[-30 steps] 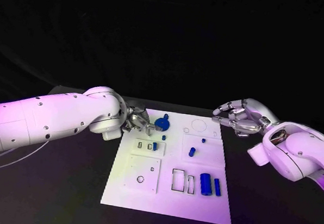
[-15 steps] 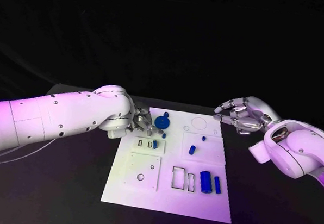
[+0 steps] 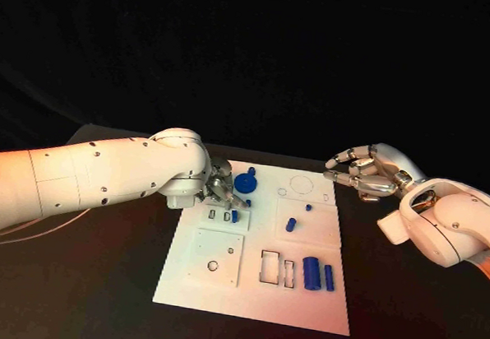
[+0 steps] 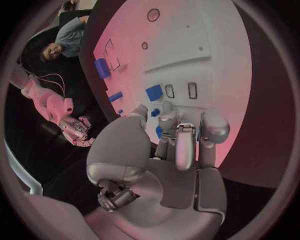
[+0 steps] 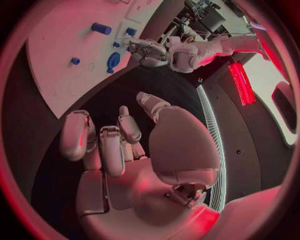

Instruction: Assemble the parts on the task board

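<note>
left hand [image 3: 221,190] moved in over task board [image 3: 251,303] edge.

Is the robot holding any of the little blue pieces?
The right hand holds nothing. The left hand is over the task board among the blue parts, but a hold cannot be told.

1. Left robot hand [image 3: 217,189]: fingertips in view beyond its own forearm; whether it holds anything cannot be told.
2. Small blue part [image 4: 154,113] partly covered by the fingers [image 4: 167,111].
3. Bench [image 3: 101,286] cut off by the picture's lower edge.
</note>
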`<action>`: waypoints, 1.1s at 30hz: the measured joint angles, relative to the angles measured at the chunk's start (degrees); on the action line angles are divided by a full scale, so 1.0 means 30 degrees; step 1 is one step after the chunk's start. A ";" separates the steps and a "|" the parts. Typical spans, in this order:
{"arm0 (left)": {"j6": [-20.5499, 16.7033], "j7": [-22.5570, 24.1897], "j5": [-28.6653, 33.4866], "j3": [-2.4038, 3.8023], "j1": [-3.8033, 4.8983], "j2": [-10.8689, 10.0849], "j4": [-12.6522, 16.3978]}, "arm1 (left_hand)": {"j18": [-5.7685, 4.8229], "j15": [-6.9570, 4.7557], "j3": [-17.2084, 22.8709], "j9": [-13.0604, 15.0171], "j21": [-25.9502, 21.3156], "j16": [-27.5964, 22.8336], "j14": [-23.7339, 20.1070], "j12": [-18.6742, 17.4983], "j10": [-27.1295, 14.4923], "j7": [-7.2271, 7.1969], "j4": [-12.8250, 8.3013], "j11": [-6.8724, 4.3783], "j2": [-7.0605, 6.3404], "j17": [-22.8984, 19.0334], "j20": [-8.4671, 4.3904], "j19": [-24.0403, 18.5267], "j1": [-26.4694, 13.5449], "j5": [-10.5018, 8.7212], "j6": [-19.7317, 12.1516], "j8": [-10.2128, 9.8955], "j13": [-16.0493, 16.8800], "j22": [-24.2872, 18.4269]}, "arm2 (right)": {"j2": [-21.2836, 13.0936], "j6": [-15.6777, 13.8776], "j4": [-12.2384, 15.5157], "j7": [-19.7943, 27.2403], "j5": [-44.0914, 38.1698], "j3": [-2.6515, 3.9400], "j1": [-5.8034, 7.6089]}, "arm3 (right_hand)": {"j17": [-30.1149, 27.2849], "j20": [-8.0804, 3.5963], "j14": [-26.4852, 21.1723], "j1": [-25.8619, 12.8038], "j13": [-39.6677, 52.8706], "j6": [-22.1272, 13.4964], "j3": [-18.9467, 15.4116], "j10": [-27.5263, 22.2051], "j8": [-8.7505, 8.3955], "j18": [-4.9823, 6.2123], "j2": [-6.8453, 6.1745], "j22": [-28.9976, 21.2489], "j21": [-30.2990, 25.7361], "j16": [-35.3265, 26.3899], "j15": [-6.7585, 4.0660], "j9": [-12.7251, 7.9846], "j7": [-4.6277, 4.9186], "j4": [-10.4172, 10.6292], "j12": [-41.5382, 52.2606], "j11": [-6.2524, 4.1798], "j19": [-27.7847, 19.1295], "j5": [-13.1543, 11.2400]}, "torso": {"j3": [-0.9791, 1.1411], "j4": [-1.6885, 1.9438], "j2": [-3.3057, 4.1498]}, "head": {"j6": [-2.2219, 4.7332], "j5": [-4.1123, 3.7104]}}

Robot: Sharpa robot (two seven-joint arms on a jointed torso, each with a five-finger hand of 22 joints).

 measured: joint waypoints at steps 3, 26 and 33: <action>0.0196 -0.0025 -0.0020 -0.0011 0.0000 0.0048 -0.0010 | 0.0001 0.0000 0.0000 0.0052 0.0000 0.0000 0.0000 0.0000 -0.0001 0.0000 0.0000 0.0000 0.0020 0.0000 0.0000 0.0000 0.0178 0.0000 0.0000 0.0000 0.0000 0.0031 | 0.0026 0.0000 -0.0028 -0.0001 -0.0017 0.0000 0.0000 | 0.0000 0.0000 0.0000 0.0000 0.0000 0.0000 0.0047 0.0000 0.0000 0.0000 0.0000 0.0000 0.0000 0.0000 0.0000 -0.0001 0.0000 0.0047 0.0000 0.0000 0.0000 0.0024 | 0.0002 0.0013 0.0000 | -0.0037 -0.0020; 0.1401 -0.0155 -0.0021 -0.0086 -0.0001 0.0280 -0.0106 | 0.0004 0.0002 0.0885 0.0346 0.0125 -0.0001 -0.0001 0.0000 -0.0001 -0.0002 -0.0029 0.0002 0.0602 -0.0004 0.0001 0.0001 0.1305 0.0001 -0.0137 -0.0001 -0.0023 0.0213 | 0.0222 0.0067 -0.0269 -0.0066 -0.0287 0.0000 -0.0018 | -0.0001 0.0001 0.0000 0.0000 0.0002 0.0001 0.0048 0.0000 0.0072 -0.0001 0.0000 0.0000 0.0001 0.0001 0.0000 -0.0005 0.0001 0.0046 0.0000 0.0002 -0.0001 0.0101 | 0.0020 0.0022 -0.0007 | -0.0152 -0.0031; 0.1577 -0.0168 0.0154 -0.0086 0.0000 0.0301 -0.0092 | 0.0004 -0.0109 0.2828 0.0593 0.0275 -0.0001 -0.0025 0.0000 -0.0071 -0.0071 -0.0059 -0.0067 0.0585 -0.0004 0.0001 0.0001 0.2633 0.0001 -0.0207 -0.0183 -0.0039 0.0319 | 0.0306 0.0074 -0.0353 -0.0100 -0.0316 0.0000 -0.0030 | -0.0002 0.0001 0.0000 -0.0001 0.0003 0.0001 0.0048 0.0001 0.0072 0.0000 0.0000 0.0001 0.0001 0.0001 0.0000 -0.0006 0.0001 0.0046 0.0000 0.0002 -0.0001 0.0100 | 0.0026 0.0026 -0.0007 | -0.0163 -0.0035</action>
